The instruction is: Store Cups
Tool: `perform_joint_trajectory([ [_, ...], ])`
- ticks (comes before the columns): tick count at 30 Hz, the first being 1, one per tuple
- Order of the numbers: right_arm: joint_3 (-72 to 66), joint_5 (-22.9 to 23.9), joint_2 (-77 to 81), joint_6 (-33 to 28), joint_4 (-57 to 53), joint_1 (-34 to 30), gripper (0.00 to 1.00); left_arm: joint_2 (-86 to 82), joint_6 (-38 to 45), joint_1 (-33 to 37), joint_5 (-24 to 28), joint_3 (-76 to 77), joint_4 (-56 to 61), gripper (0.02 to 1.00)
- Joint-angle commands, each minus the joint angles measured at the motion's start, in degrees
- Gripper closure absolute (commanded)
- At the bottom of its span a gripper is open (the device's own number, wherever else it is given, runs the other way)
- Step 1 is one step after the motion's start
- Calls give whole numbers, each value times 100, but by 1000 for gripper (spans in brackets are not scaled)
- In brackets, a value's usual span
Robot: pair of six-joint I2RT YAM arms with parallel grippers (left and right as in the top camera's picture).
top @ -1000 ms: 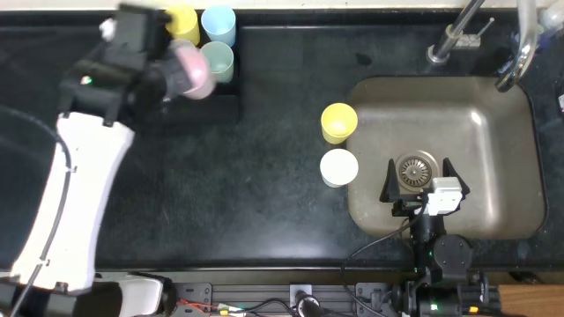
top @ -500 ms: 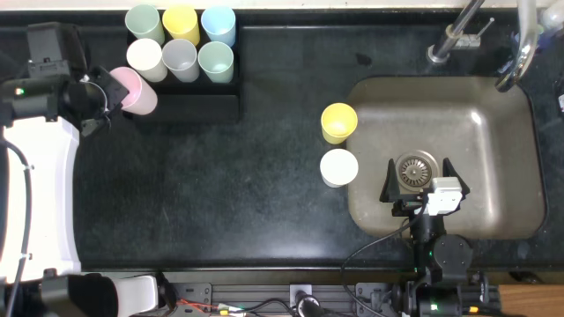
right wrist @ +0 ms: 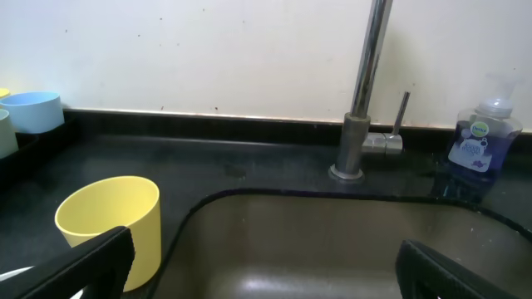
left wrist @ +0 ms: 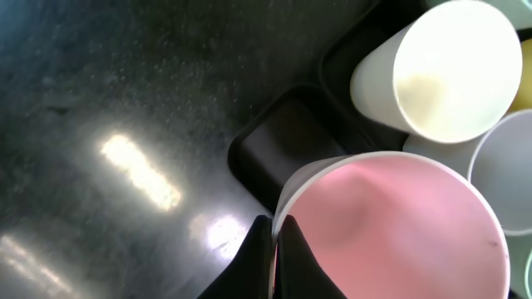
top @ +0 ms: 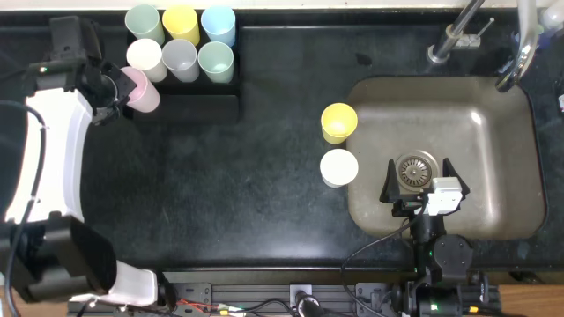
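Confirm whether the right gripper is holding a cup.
No, the right gripper is open and empty, with only the steel sink between its fingers.

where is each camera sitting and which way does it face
Top view: fixed overhead, facing down at counter and sink; both arms show.
Left wrist view: on left arm, looking down at the pink cup in the left gripper, by the tray.
Right wrist view: on right arm, facing across sink to the faucet; right gripper open.
Shared: yellow cup, top and right wrist.
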Motion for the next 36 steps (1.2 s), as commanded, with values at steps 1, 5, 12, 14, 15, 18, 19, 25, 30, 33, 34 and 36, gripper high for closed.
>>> perform_joint_trajectory([
  [1, -28, -35, -48, -20, 33, 22, 3, 149, 79, 39, -125, -13, 197, 982],
  [5, -28, -35, -48, -20, 33, 22, 5, 223, 59, 85, -151, -13, 326, 982],
  [12, -28, -35, -48, -20, 33, 22, 5, 424, 68, 173, -151, -13, 356, 982],
  [14, -28, -35, -48, -20, 33, 22, 5, 511, 70, 173, -149, -13, 354, 982],
  [15, -28, -35, -48, -20, 33, 22, 3, 549, 87, 173, -146, -13, 354, 982],
  [18, -28, -35, -48, -20, 33, 22, 3, 625, 87, 173, -153, -13, 365, 980],
  [19, -28, -35, -48, -20, 33, 22, 3, 636, 87, 173, -162, -13, 374, 982],
  [25, -28, -35, -48, -20, 33, 22, 3, 743, 83, 173, -238, -13, 450, 982],
  [30, -28, -35, -48, -20, 33, 22, 3, 905, 83, 173, -236, -13, 573, 982],
  [33, -28, -35, -48, -20, 33, 22, 3, 955, 85, 173, -240, -13, 546, 982],
  [34, -28, -35, -48, -20, 33, 22, 3, 973, 87, 173, -258, -13, 544, 980],
  [36, -28, -35, -48, -20, 33, 22, 3, 977, 87, 173, -289, -13, 533, 982],
])
